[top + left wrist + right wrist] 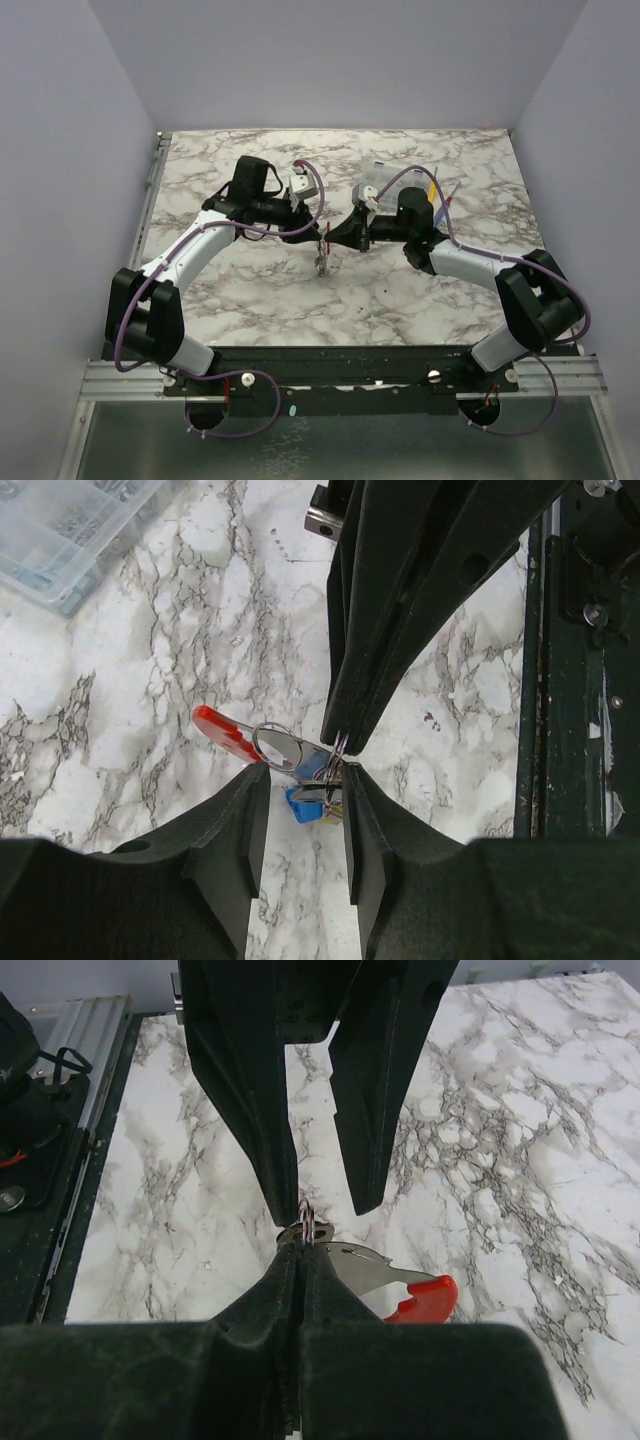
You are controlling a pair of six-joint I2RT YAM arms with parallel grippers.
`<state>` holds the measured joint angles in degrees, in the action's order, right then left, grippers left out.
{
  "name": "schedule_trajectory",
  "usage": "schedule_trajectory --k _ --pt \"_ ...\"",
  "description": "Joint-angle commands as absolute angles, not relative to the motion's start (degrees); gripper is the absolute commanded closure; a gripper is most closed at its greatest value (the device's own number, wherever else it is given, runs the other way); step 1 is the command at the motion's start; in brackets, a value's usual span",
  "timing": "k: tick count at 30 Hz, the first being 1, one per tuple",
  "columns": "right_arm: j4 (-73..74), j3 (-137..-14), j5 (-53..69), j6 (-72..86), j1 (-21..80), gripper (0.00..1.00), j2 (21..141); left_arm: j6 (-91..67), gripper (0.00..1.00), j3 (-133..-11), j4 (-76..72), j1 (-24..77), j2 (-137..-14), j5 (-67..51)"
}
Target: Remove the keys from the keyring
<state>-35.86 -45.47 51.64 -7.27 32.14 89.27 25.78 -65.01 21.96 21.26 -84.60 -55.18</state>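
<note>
The keyring [337, 755] hangs above the marble table [250, 290], with the keys [322, 260] bunched under it. One key has a blue plastic head [303, 805]. A silvery bottle opener with a red handle [225, 732] sticks out sideways, and shows in the right wrist view [420, 1298] too. My right gripper [300, 1252] is shut on the keyring [308, 1228], whose top loop shows just past the tips. My left gripper [305, 775] is open and faces it. Its fingers stand on either side of the bunch, and one finger [355, 810] is against the ring.
A clear plastic parts box [385, 175] stands at the back of the table and shows in the left wrist view [60, 530]. Yellow-handled [432, 188] and blue-handled [450, 205] screwdrivers lie beside it. A metal rail [150, 190] runs along the table's left edge.
</note>
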Motion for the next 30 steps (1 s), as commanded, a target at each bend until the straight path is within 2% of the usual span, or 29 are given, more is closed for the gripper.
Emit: schedule_trajectory --k 1,3,7,12,13,16,17,18,20,22,30 --pt "-39.6 -46.2 54.0 -5.8 31.7 0.99 89.6 28.2 0.6 -64.0 21.2 22.0 -85.4 -58.1" --pt "-40.1 -46.1 54.2 -5.4 31.6 0.99 89.6 28.7 0.61 -63.7 21.2 22.0 -85.6 -58.2" --pt "-41.1 -45.7 55.2 -4.9 31.6 0.99 89.6 28.9 0.72 -63.7 21.2 22.2 -85.6 -58.8" --pt "-41.7 -45.5 56.4 -4.3 31.5 0.99 89.8 28.6 0.98 -63.7 21.2 22.3 -85.3 -59.3" --pt "-41.0 -45.6 56.8 -4.7 31.4 0.99 89.8 28.4 1.0 -63.8 21.3 22.3 -85.1 -59.2" --pt "-35.2 -47.1 58.1 -8.4 31.1 0.98 89.6 27.6 1.0 -63.6 21.5 22.3 -84.7 -58.3" --pt "-31.8 -47.9 58.2 -10.8 31.1 0.94 89.4 27.6 1.0 -63.6 21.9 22.4 -84.6 -57.5" --pt "-28.1 -48.8 58.3 -13.1 31.0 0.88 89.1 27.9 1.0 -63.7 22.5 22.6 -84.5 -56.9" --pt "-20.7 -50.7 57.8 -18.2 31.0 0.69 88.6 29.8 1.0 -64.3 24.6 22.9 -84.4 -55.3" --pt "-12.2 -53.3 57.8 -23.7 31.0 0.59 88.3 33.2 1.0 -65.3 28.1 23.9 -84.7 -53.4" --pt "7.3 -60.6 56.9 -34.5 31.1 0.58 88.7 38.0 1.0 -68.8 33.3 26.3 -85.9 -50.7"
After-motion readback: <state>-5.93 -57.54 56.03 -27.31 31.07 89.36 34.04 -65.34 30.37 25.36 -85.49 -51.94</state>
